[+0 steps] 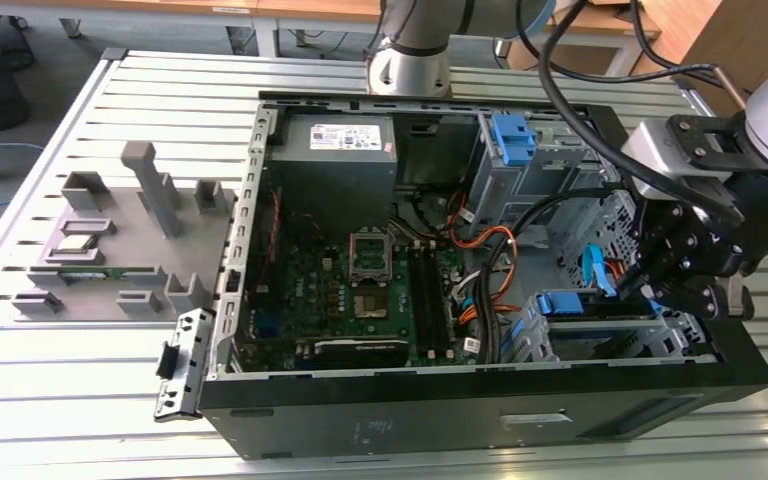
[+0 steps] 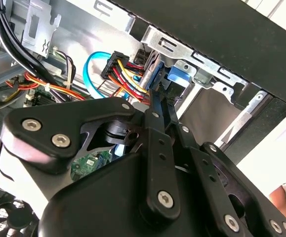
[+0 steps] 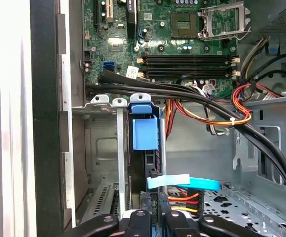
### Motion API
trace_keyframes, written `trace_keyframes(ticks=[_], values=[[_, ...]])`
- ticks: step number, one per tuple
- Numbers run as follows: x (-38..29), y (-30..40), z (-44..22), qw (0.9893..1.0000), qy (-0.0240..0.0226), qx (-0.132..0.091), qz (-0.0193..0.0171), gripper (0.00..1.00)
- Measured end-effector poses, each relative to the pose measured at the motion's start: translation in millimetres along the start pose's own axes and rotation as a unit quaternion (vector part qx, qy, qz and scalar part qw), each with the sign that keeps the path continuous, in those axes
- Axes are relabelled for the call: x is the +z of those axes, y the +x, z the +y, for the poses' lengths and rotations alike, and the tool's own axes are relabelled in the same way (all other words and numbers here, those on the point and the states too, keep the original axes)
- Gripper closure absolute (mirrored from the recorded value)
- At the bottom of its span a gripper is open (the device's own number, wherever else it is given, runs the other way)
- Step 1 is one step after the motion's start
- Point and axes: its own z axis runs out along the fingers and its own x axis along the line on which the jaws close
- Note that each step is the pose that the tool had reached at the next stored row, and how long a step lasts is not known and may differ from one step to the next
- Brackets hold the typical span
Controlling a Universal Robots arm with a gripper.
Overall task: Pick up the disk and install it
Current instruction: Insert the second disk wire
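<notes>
The disk (image 1: 574,303) sits in the drive cage at the near corner of the open computer case, on the exterior view's right, with its blue rail on top. In the first wrist view the disk (image 3: 150,163) stands edge-on in its slot under a blue tab. My gripper (image 1: 644,290) hangs just beside the cage, over the cables. In the second wrist view the fingers (image 2: 157,128) lie close together, the gripper (image 2: 155,94) nearly shut on something thin and its tip against the plug of the coloured power wires (image 2: 125,74). The light-blue data cable (image 3: 182,182) runs just ahead of the gripper (image 3: 155,217).
The motherboard (image 1: 371,280) fills the case floor, with a grey power-supply box (image 1: 337,150) at the back. A second blue bracket (image 1: 511,135) sits in the far cage. Thick black cables (image 3: 182,94) cross above the bay. Grey fixtures (image 1: 117,240) stand on the slatted table.
</notes>
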Motion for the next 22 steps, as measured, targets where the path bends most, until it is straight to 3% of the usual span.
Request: trace_keyframes(ticks=[9, 22], values=[[0.3, -0.3, 0.0, 1.0, -0.0002, 0.0, -0.0039, 0.82], [2.7, -0.1, -0.1, 1.0, -0.0002, 0.0, -0.0039, 0.82]])
